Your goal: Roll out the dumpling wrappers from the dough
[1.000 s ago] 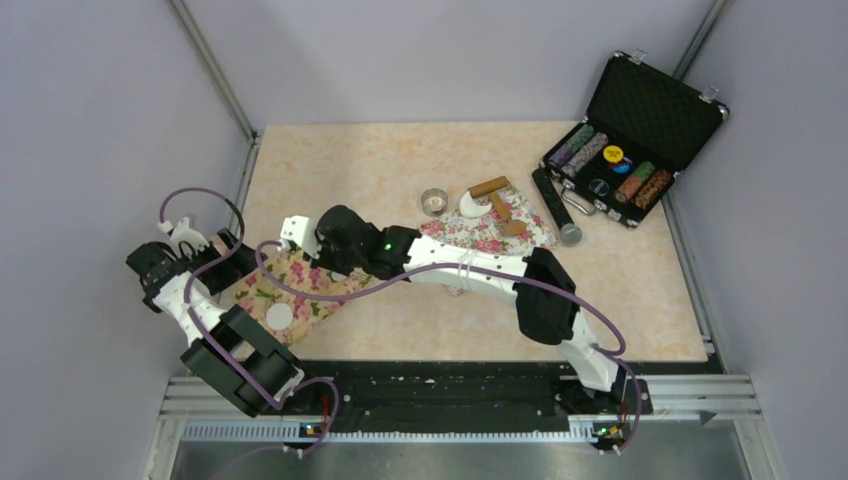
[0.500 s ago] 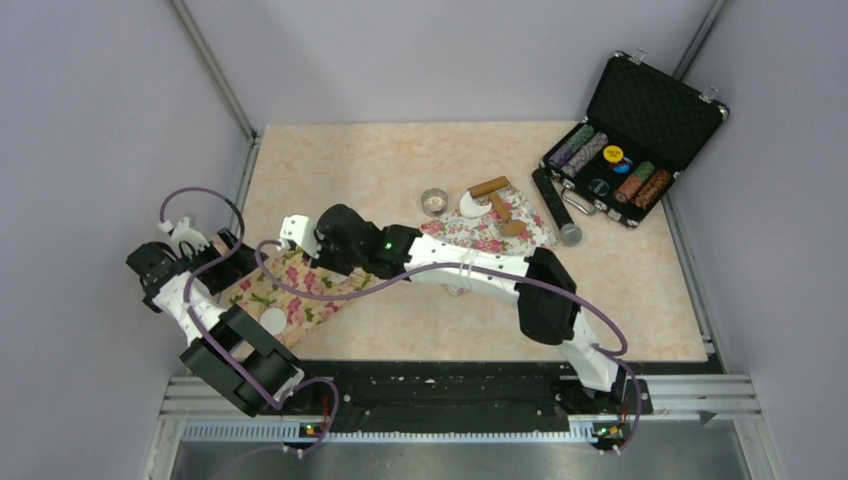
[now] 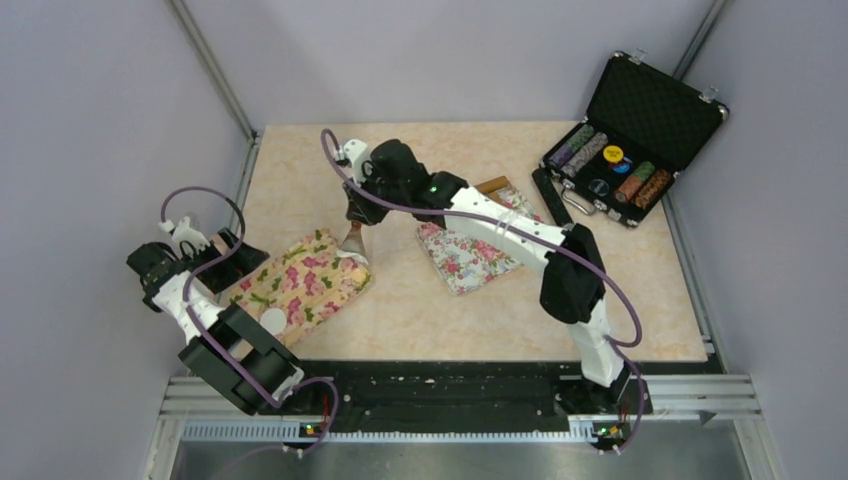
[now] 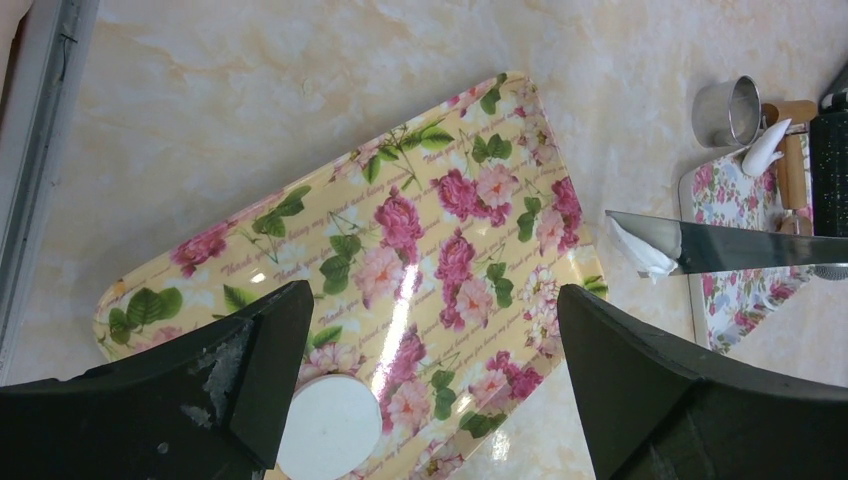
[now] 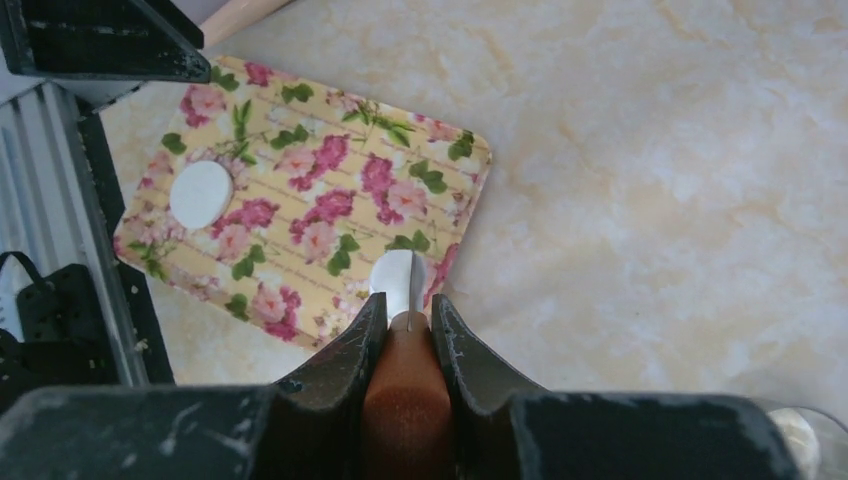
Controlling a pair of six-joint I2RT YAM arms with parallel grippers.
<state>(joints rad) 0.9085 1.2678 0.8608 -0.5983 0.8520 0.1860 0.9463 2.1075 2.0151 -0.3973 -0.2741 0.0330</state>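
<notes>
One dumpling wrapper [image 4: 325, 440], a flat white disc, lies on the near end of the yellow floral tray [image 4: 430, 230]; it also shows in the overhead view [image 3: 273, 320] and the right wrist view [image 5: 201, 194]. My left gripper [image 4: 430, 380] hovers open above it, holding nothing. My right gripper [image 5: 405, 315] is shut on the brown wooden handle [image 5: 405, 400] of a metal-bladed scraper [image 4: 720, 245]. A white lump of dough [image 4: 640, 250] clings to the blade tip over the tray's far right edge. Another piece of dough [image 4: 765, 150] lies by the ring cutter [image 4: 728, 110].
A white floral board [image 3: 470, 250] lies right of the yellow tray [image 3: 300, 285], with a wooden rolling pin [image 3: 490, 185] at its far end. An open black case of poker chips [image 3: 620, 150] and a black cylinder [image 3: 555, 200] sit at the back right. A metal rail runs along the table's left edge.
My right arm has risen and swung back off the yellow tray, with the scraper in it, so the blade now hangs at the tray's far right edge. The left arm has stayed put.
</notes>
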